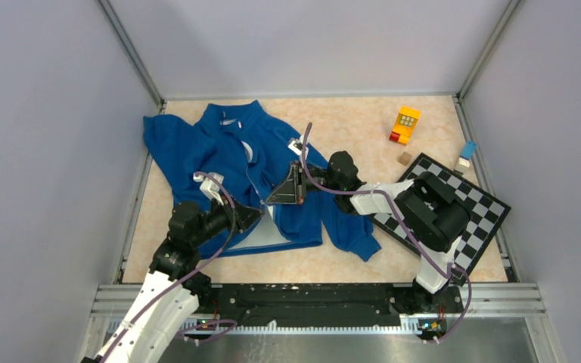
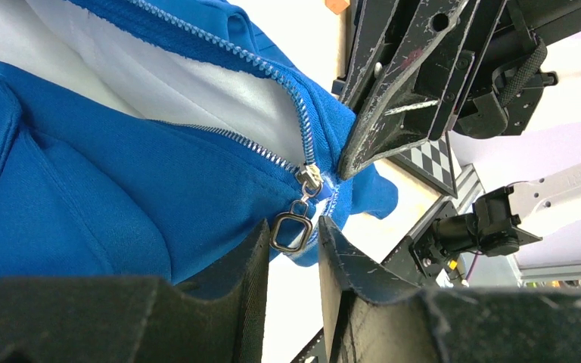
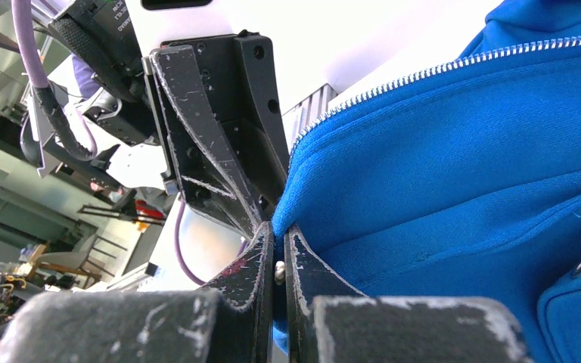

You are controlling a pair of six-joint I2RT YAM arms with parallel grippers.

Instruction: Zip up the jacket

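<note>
Left wrist view: left gripper [image 2: 293,236] jaws narrowly apart, zipper pull ring [image 2: 291,231] hanging in the gap, not clearly pinched. Right gripper [image 2: 350,160] clamped on jacket [image 1: 227,151] fabric just beside the slider [image 2: 309,178]. Top view: left arm reaches forward from near-left, right arm stretches leftward across the table [image 1: 348,125]; both tips sit at the zipper slider, well inside the jacket's near hem. Jacket lies on the table's left half, collar far, hem near, long axis far-to-near. Zipper is open above the slider, pale lining showing.
</note>
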